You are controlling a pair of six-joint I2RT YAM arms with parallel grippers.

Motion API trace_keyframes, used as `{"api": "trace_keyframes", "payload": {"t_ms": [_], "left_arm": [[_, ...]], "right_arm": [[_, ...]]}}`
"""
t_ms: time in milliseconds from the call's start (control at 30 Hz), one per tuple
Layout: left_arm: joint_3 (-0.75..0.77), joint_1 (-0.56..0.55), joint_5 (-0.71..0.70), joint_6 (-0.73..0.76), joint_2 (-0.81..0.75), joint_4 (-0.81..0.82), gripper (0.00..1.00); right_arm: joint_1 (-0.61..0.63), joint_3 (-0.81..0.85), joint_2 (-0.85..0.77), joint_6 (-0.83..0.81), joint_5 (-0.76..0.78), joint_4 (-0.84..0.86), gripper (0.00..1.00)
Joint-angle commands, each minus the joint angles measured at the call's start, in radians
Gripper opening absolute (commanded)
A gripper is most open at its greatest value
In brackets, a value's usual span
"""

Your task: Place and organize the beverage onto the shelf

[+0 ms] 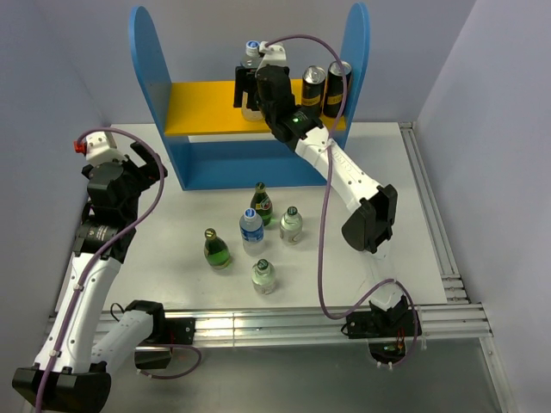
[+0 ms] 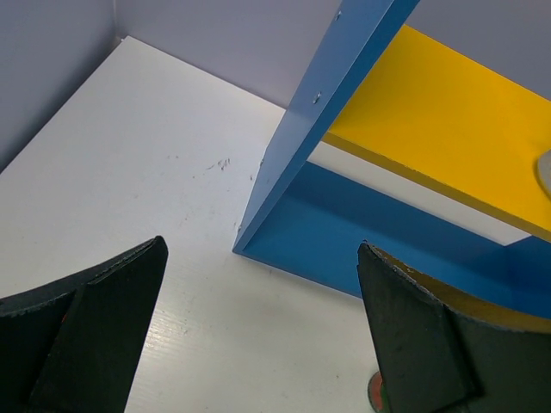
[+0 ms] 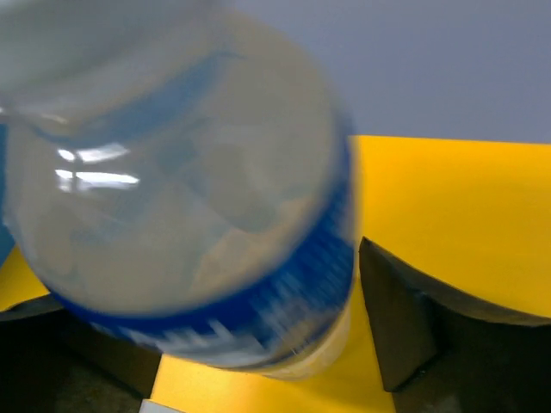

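blue-label bottle point(image 3: 189, 198) inside right gripper point(image 1: 249, 96) (grip unclear), at yellow shelf board point(image 1: 202, 107), left gripper point(image 2: 260, 251) spread wide

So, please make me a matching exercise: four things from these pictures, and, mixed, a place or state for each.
1. clear blue-labelled bottle between the fingers of the right gripper
2. two black-and-gold cans
3. two dark green glass bottles
4. left gripper

A. on the white table
B. open, empty
C. yellow upper board, right end
D. yellow upper board, left of the cans

Pairs: 1-D, 2-C, 3-A, 4-B
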Motion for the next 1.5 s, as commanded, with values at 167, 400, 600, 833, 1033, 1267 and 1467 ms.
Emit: {"api": "trace_keyframes", "payload": {"t_ms": [167, 400, 600, 833, 1033, 1267, 1467], "left_arm": [[0.007, 0.012, 0.004, 0.011, -0.017, 0.020, 0.99], [0.007, 0.019, -0.003, 0.011, -0.016, 0.020, 0.99], [0.007, 0.026, -0.007, 0.008, -0.022, 0.022, 0.99], [0.005, 0.042, 0.006, 0.002, -0.025, 0.023, 0.99], [0.002, 0.043, -0.014, -0.006, -0.031, 0.025, 0.99], [0.002, 0.007, 0.148, -0.017, -0.031, 0.060, 0.99], [0.041, -0.029, 0.364, -0.097, 0.076, 0.055, 0.99]], "right_arm": [[0.014, 0.004, -0.002, -0.022, 0.015, 0.067, 0.99], [0.028, -0.078, -0.052, -0.034, -0.016, 0.092, 1.00], [0.058, -0.253, -0.187, -0.037, 0.001, 0.151, 1.00], [0.118, -0.397, -0.316, -0.045, 0.075, 0.167, 1.00], [0.204, -0.517, -0.451, -0.005, 0.182, 0.093, 1.00], [0.480, -1.030, -0.900, -0.031, 0.443, 0.192, 1.00], [0.603, -1.337, -1.251, 0.107, 0.489, 0.126, 0.98]]}}
